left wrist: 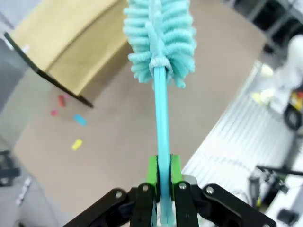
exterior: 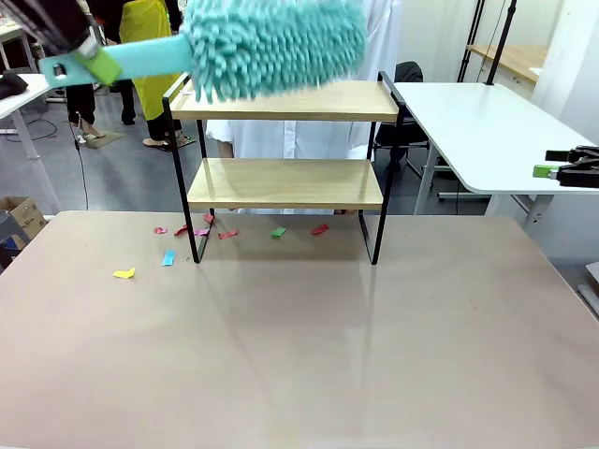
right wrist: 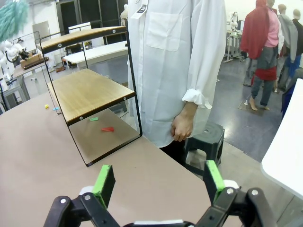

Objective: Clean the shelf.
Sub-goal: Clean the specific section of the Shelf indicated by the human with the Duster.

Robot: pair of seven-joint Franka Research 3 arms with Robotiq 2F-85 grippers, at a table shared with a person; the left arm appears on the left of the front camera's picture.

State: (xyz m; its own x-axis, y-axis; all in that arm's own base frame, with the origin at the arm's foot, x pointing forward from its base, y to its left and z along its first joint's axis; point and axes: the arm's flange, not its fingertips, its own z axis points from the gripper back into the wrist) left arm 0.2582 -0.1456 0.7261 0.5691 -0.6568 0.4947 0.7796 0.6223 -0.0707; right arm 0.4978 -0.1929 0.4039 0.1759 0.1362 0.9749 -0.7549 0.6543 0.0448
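Observation:
The shelf (exterior: 285, 182) stands at the table's far side, two light wooden boards in a thin black frame. A teal duster (exterior: 271, 42) with a fluffy head hovers in front of the shelf, clear of the top board. My left gripper (exterior: 89, 64) is shut on its teal handle at the upper left. In the left wrist view the green pads (left wrist: 151, 174) clamp the handle of the duster (left wrist: 160, 40), with the shelf (left wrist: 71, 42) to its left. My right gripper (exterior: 554, 163) stays at the right edge. In its own view the right gripper (right wrist: 158, 184) is open and holds nothing, facing the shelf (right wrist: 90, 92).
Coloured paper scraps (exterior: 201, 232) lie on the table under and left of the shelf, among them a yellow scrap (exterior: 124, 273). A person in a white coat (right wrist: 180, 61) stands behind the shelf, one hand (right wrist: 182, 126) hanging down. A white side table (exterior: 487, 131) stands at the right.

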